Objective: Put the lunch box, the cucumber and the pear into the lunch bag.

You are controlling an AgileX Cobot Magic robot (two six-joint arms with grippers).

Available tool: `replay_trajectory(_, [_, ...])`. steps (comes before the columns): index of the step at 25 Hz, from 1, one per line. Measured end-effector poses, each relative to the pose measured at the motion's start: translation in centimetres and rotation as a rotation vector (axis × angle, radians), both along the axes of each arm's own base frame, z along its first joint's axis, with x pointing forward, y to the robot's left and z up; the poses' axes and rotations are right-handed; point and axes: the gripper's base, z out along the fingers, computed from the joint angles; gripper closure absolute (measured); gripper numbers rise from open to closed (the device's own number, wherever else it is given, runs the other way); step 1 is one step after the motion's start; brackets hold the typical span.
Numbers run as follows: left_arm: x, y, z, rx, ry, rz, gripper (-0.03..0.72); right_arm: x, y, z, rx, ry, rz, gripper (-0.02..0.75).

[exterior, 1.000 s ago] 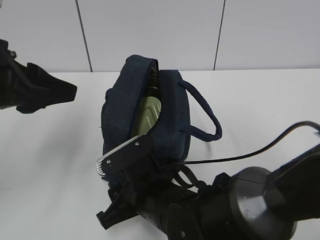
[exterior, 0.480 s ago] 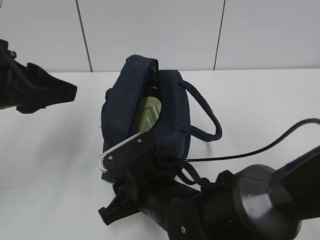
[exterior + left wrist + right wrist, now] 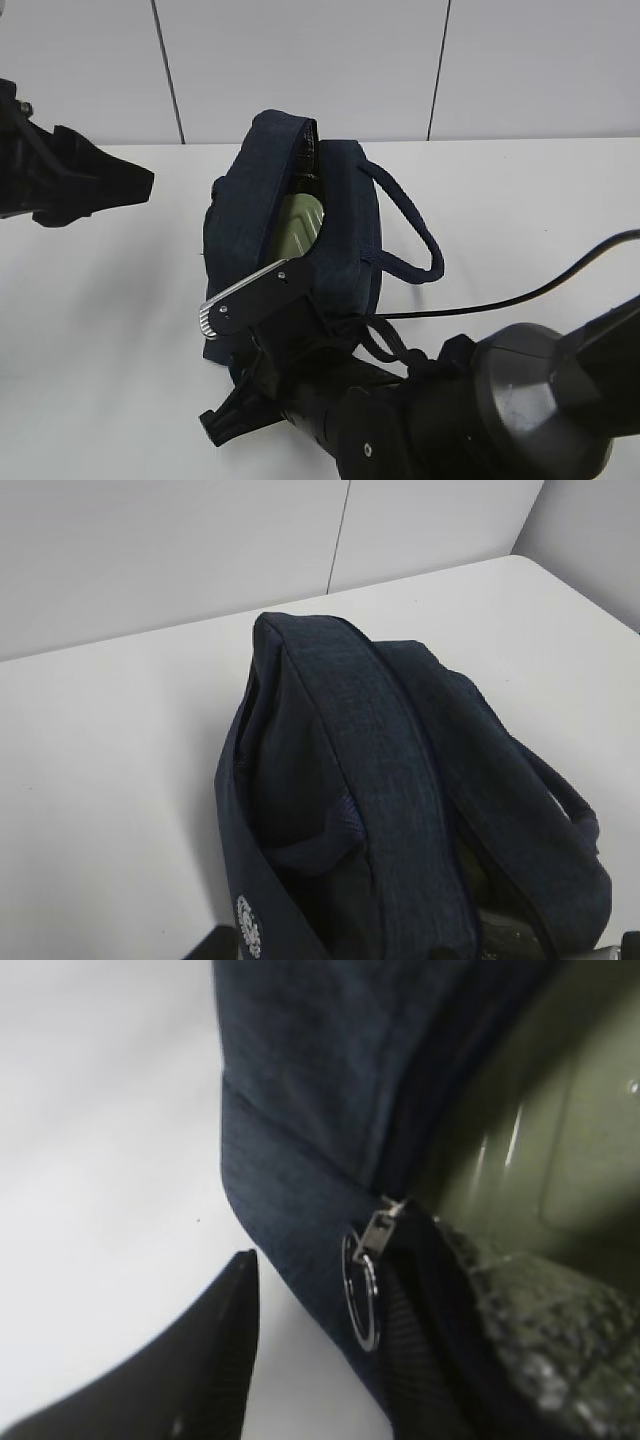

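Navy fabric lunch bag (image 3: 290, 240) is sitting mid-table on the white tabletop (image 3: 520, 210), top gaping. Nearest the camera, the right gripper (image 3: 262, 300) is pressing at the bag's front end, its black finger (image 3: 190, 1370) beside the silver ring pull (image 3: 362, 1285); jaws parted, apparently gripping nothing. Inside, the sage-green ribbed lunch box (image 3: 298, 228) is showing. Farther left, the left gripper (image 3: 100, 185) is hovering apart; its jaw state is unclear.

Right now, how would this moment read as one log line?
bag: dark navy fabric lunch bag unzipped | inside: sage-green lidded lunch box | right gripper: at silver ring pull
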Motion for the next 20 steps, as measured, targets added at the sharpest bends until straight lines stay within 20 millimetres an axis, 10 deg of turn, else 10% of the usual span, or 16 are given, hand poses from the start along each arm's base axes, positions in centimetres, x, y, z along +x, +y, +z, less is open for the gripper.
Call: replay_trajectory(20, [0.0, 0.0, 0.0, 0.0, 0.0, 0.0, 0.346, -0.08, -0.35, -0.33, -0.049, 0.024, -0.013, 0.543])
